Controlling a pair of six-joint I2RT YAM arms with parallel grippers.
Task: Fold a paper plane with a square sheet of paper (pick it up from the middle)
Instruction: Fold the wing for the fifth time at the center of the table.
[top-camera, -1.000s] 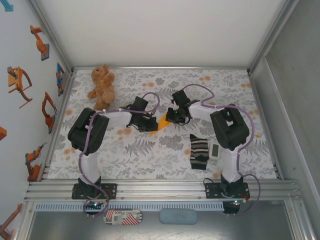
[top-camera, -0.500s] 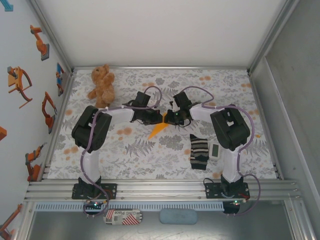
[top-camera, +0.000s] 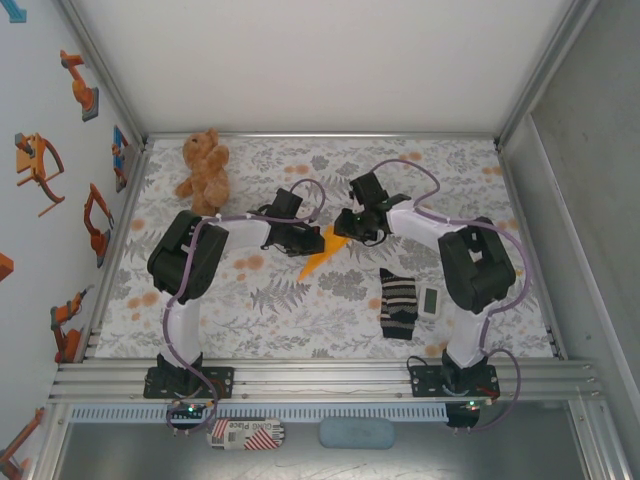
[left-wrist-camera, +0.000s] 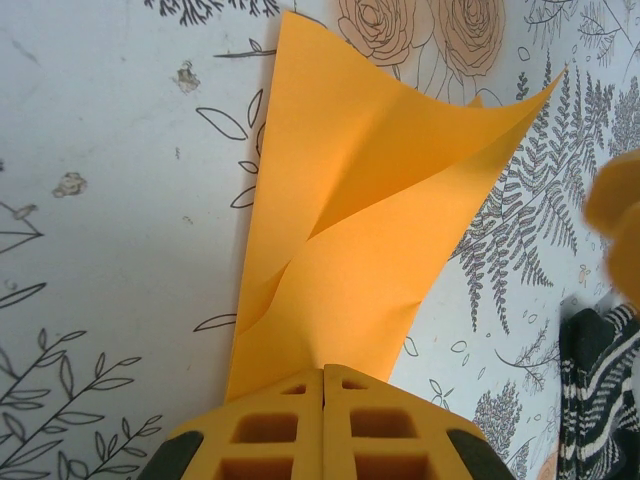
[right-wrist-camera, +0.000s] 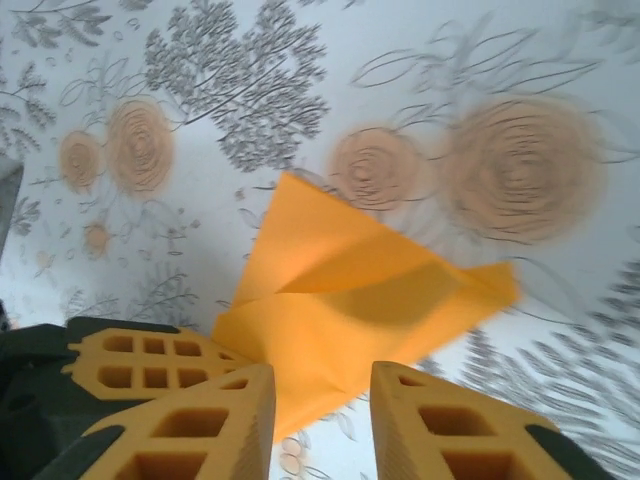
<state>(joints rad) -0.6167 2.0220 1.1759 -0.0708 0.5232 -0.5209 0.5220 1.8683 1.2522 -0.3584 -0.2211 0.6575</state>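
left gripper clamped on folded orange-yellow paper plane, right gripper jaws parted just beside it, no grip, floral-print table underneath

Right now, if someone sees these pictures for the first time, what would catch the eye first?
The bright folded orange-yellow paper at the middle of the floral table stands out most: the left gripper is shut on one end of it, and the right gripper, jaws apart, faces it from the other side. After that, the brown teddy bear in the far left corner and the striped sock at the near right draw the eye.
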